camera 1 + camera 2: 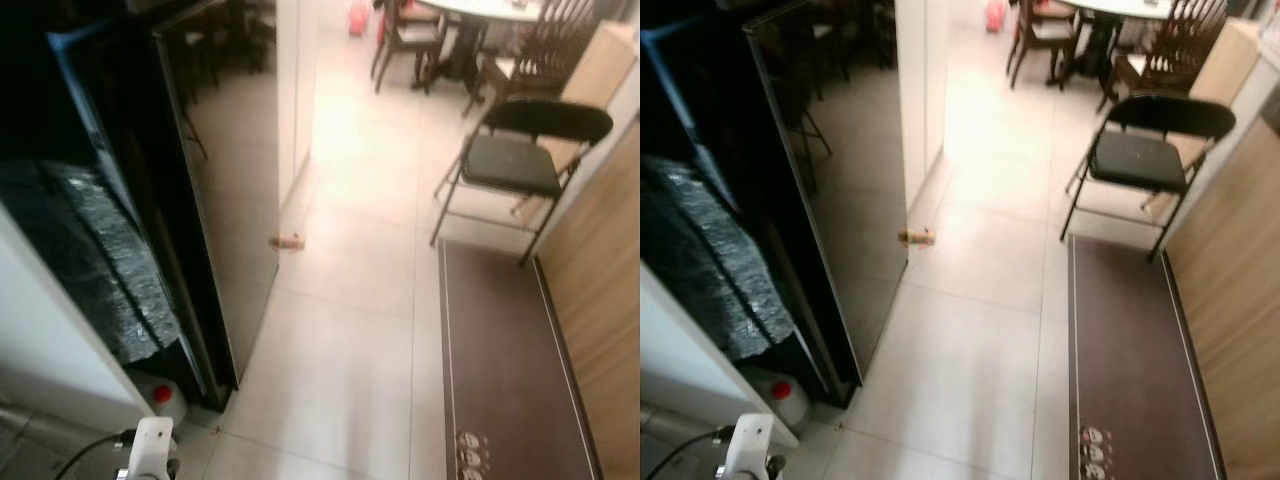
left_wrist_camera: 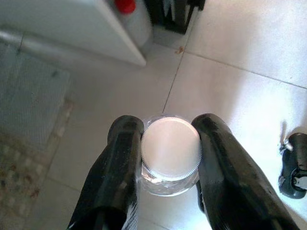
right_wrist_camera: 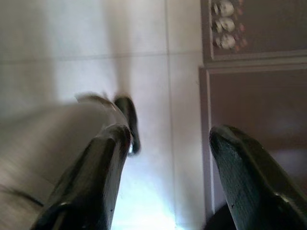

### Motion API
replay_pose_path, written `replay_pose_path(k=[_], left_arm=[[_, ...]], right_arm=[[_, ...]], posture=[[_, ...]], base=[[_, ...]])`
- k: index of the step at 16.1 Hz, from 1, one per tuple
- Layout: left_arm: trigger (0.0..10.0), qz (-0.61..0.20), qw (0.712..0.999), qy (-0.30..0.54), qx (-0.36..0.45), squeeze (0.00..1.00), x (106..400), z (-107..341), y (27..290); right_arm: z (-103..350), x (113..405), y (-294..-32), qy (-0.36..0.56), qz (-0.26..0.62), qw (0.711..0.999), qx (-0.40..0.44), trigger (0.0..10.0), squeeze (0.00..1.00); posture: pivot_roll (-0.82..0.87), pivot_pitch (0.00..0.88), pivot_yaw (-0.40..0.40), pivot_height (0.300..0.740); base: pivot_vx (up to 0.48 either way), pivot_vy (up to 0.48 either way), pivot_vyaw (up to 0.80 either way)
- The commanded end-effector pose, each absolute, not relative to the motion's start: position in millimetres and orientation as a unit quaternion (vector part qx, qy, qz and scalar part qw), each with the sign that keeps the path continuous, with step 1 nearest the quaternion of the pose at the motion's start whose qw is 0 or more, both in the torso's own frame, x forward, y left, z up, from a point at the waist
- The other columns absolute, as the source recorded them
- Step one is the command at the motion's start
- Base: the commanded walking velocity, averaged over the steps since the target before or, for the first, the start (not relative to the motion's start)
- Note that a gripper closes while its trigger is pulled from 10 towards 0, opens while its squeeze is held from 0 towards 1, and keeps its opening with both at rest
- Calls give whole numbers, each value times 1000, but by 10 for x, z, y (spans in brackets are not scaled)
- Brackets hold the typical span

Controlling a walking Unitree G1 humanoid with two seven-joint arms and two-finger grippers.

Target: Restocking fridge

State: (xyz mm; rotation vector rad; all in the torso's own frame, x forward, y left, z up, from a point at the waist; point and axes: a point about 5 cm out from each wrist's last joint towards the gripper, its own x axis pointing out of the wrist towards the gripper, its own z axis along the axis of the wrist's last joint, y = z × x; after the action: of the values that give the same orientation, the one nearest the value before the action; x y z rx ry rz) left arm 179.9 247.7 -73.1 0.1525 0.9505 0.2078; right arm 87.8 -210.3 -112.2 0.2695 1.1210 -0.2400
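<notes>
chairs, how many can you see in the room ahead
3 at least: a black folding chair stands beside the dark mat, and two dark wooden chairs sit at the round table farther back. More may be hidden behind the table.

Dark fridge (image 1: pixel 790 180) beside tiled floor (image 1: pixel 980 330); folding chair (image 1: pixel 1145 150) beyond.

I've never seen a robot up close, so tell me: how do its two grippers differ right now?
The left gripper is shut on a clear jar with a white lid; the right gripper is open and holds nothing. The left hangs over pale floor tiles, the right over the edge of a brown mat. Both have two long black fingers.
</notes>
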Motion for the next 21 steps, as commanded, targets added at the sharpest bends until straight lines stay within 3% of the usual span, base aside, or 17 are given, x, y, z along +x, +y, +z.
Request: replay_pose_path(k=[1, 7, 16, 21], left_arm=[[10000, 98, 871, 475, 82, 0, 1697, -772, 2514], [10000, 104, 864, 484, 86, 0, 1624, -770, 2625], [10000, 102, 865, 484, 83, 0, 1646, -776, 2580], [10000, 100, 863, 488, 89, 0, 1637, -788, 2557]], right_arm=[[-1131, 827, -2110, 531, -119, 828, 132, 10000, 0], [-1132, 830, -2098, 529, -122, 829, 135, 10000, 0], [-1125, 846, -2117, 525, -127, 832, 131, 10000, 0], [-1097, 876, -2164, 494, -156, 847, 119, 10000, 0]], posture=[[-76, 37, -37, 740], [-81, 37, -29, 740], [-84, 37, -35, 740], [-88, 41, -35, 740]], base=[[0, 424, 0], [0, 421, 0], [0, 357, 0], [0, 0, 0]])
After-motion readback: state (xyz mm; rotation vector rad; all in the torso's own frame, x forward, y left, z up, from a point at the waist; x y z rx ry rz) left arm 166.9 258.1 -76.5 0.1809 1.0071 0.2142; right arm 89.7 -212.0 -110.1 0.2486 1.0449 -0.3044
